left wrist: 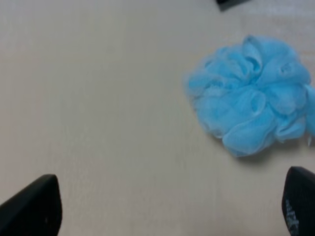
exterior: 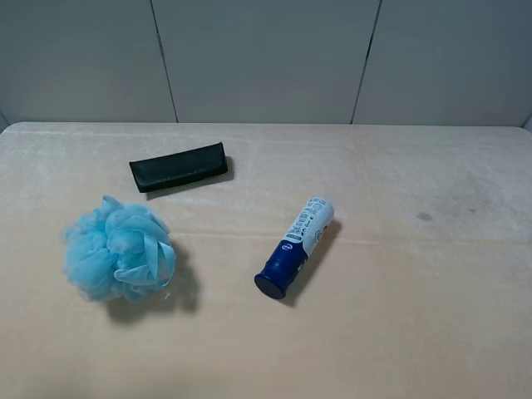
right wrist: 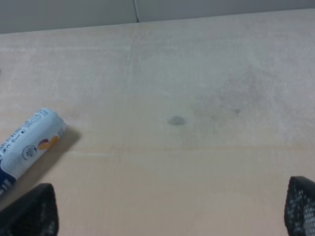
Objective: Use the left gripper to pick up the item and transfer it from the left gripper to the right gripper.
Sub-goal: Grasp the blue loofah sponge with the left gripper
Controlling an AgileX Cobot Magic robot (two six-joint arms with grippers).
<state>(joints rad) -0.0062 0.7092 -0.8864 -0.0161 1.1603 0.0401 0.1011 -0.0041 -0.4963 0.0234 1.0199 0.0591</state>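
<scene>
The light blue mesh bath pouf (exterior: 119,249) lies on the table at the left. It also shows in the left wrist view (left wrist: 253,93). Neither arm shows in the high view. In the left wrist view the left gripper (left wrist: 167,211) is open, its two black fingertips (left wrist: 32,209) wide apart above bare table, with the pouf ahead of it and off to one side, apart from it. In the right wrist view the right gripper (right wrist: 170,211) is open and empty, its black fingertips (right wrist: 32,211) wide apart above the table.
A blue-and-white tube (exterior: 295,247) lies near the table's middle; its white end shows in the right wrist view (right wrist: 27,142). A black flat case (exterior: 178,166) lies behind the pouf. A small dark stain (exterior: 424,216) marks the right side. Grey wall panels stand behind.
</scene>
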